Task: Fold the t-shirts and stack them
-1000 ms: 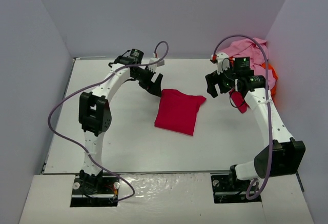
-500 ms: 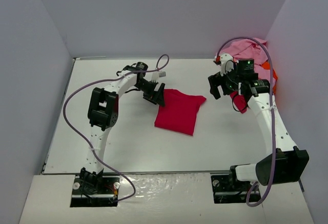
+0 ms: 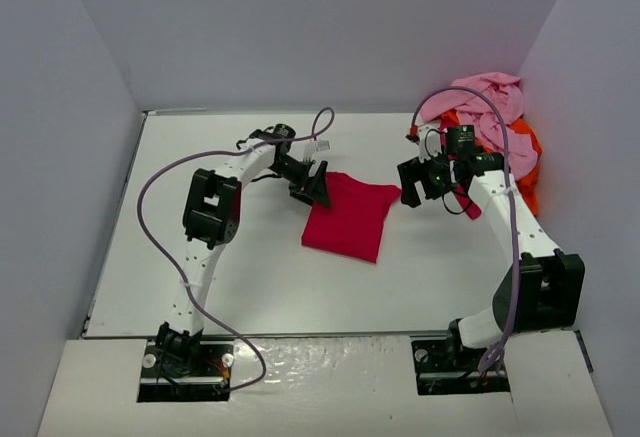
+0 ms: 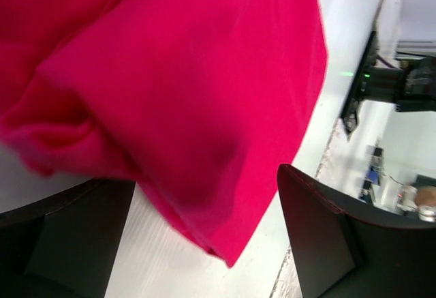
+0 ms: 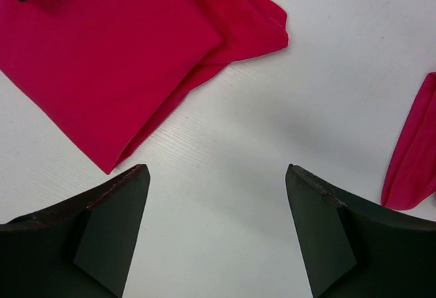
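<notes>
The crimson-red t-shirt [image 3: 348, 217] lies folded on the white table, mid-field. My left gripper [image 3: 312, 185] is at its far left corner. In the left wrist view the red cloth [image 4: 184, 86] fills the frame and its edge lies between the wide-open fingers [image 4: 340, 243]; the gripper [image 4: 204, 233] is not closed on it. My right gripper [image 3: 414, 183] is open and empty just right of the shirt's far right corner. The right wrist view shows the shirt [image 5: 116, 52] ahead of the open gripper [image 5: 214, 226], over bare table.
A heap of shirts sits in the far right corner: light pink [image 3: 490, 105] over orange [image 3: 522, 157]. A dark magenta piece [image 3: 463, 200] lies near the right arm and shows at the right wrist view's edge [image 5: 414, 161]. Grey walls enclose the table.
My left gripper has moved right and down onto the shirt's far left corner. My right gripper has swung left, toward the shirt's far right corner. The shirt has not moved.
</notes>
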Tool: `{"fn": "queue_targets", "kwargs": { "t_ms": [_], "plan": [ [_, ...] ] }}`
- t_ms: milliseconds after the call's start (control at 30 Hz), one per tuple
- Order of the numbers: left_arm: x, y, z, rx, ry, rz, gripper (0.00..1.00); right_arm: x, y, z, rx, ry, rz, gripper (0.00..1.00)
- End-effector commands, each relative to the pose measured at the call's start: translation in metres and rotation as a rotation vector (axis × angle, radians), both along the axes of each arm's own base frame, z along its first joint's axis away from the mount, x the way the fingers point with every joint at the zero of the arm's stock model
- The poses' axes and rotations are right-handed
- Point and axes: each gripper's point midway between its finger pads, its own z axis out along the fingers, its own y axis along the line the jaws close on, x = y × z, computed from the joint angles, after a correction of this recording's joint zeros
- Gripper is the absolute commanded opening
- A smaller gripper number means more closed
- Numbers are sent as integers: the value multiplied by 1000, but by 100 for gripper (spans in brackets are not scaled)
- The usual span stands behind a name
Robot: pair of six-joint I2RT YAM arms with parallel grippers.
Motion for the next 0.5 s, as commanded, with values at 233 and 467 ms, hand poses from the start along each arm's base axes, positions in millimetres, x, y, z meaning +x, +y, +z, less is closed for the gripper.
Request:
{"fn": "queue_targets", "kwargs": {
  "t_ms": [233,467],
  "plan": [
    [-36,-43,-29,-97,202,-101,70,0,4,-7,34,27,-4,78],
    [-28,-41,-52,-5,169,-81,0,2,2,-3,23,14,-15,78]
  ]
}}
